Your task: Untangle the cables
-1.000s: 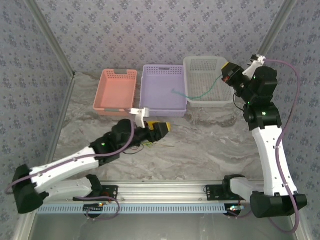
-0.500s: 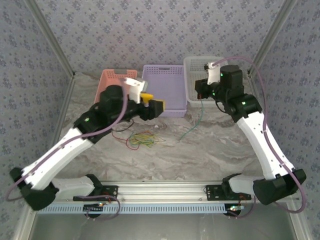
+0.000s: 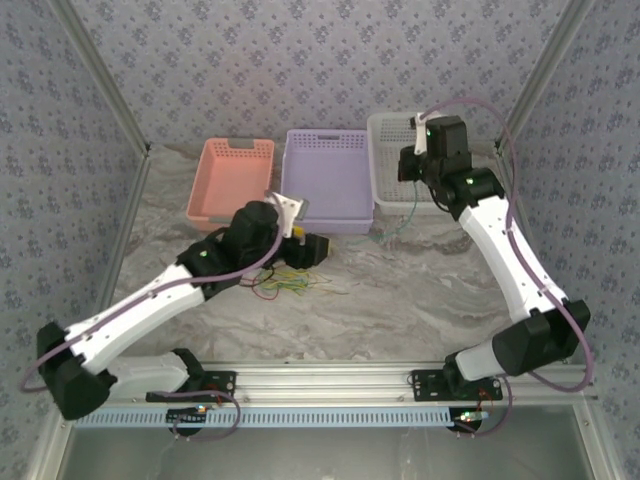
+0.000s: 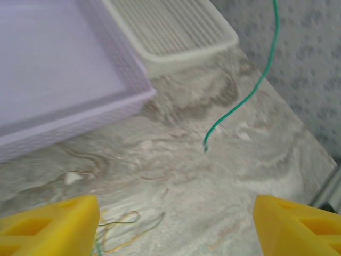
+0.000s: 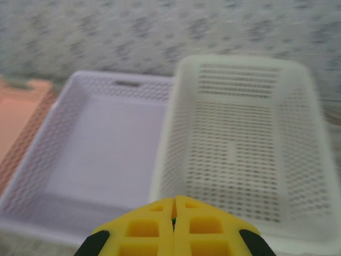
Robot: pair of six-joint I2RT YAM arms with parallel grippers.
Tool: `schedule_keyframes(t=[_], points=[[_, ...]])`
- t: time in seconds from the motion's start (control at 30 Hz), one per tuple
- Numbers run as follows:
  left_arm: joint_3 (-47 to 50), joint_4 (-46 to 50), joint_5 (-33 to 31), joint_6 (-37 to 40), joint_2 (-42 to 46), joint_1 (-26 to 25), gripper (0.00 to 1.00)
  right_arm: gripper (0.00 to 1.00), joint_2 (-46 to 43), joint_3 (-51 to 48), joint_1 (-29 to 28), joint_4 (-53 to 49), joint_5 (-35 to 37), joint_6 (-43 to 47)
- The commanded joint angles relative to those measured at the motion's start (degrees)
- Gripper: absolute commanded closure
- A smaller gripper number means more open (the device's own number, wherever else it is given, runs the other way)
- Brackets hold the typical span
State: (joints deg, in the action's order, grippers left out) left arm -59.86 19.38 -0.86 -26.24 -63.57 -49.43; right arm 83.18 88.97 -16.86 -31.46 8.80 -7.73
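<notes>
A multicoloured thin-wire tangle [image 3: 284, 283] lies on the marble table [image 3: 420, 300] below the left gripper [image 4: 176, 224], which is spread wide and empty. Beyond, the salmon plastic basket [image 3: 232, 190], lilac basket [image 3: 322, 185] and white basket [image 3: 385, 165] show bare floors. The right gripper [image 5: 173, 208] pinches a thin green cable [image 4: 250, 90], which hangs near-vertical with its tip down.

The left gripper [image 3: 313, 247] is still raised, with the cable tangle [image 3: 283, 282] well below its spread fingers. The right gripper [image 3: 408, 165] has swung further over the white basket [image 3: 385, 125], and the green cable [image 4: 259, 85] now dangles below it.
</notes>
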Motion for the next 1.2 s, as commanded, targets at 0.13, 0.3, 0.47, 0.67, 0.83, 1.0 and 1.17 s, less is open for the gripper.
schedule_keyframes(t=[0.13,0.3,0.47,0.67,0.83,1.0,1.17], points=[[9.61,0.20,-11.62,-9.04,12.84,-0.45,0.25,1.00,5.91,5.07,6.02,4.36,18.43,-18.56],[13.88,1.46,-12.42,-10.65,17.29,-0.47,0.26,1.00,11.87,7.56,11.44,2.60,21.14,-44.04],[15.34,1.50,-11.83,-11.18,17.65,-0.41,0.27,1.00,19.55,13.72,12.89,-4.12,22.29,-64.28],[16.78,-0.07,-13.17,-10.49,17.33,-0.41,0.28,1.00,27.93,21.30,12.17,-11.37,22.99,-76.98],[15.76,6.01,-21.79,-11.43,18.92,1.23,0.27,1.00,28.56,21.51,8.97,-10.60,23.04,-77.97],[12.22,14.04,-15.55,-14.00,16.42,15.84,0.30,1.00,25.82,18.13,1.27,-10.21,26.08,-81.99],[9.89,14.35,-4.90,-13.71,13.79,26.06,0.35,1.00,28.02,20.33,-2.90,-14.40,27.06,-87.97]])
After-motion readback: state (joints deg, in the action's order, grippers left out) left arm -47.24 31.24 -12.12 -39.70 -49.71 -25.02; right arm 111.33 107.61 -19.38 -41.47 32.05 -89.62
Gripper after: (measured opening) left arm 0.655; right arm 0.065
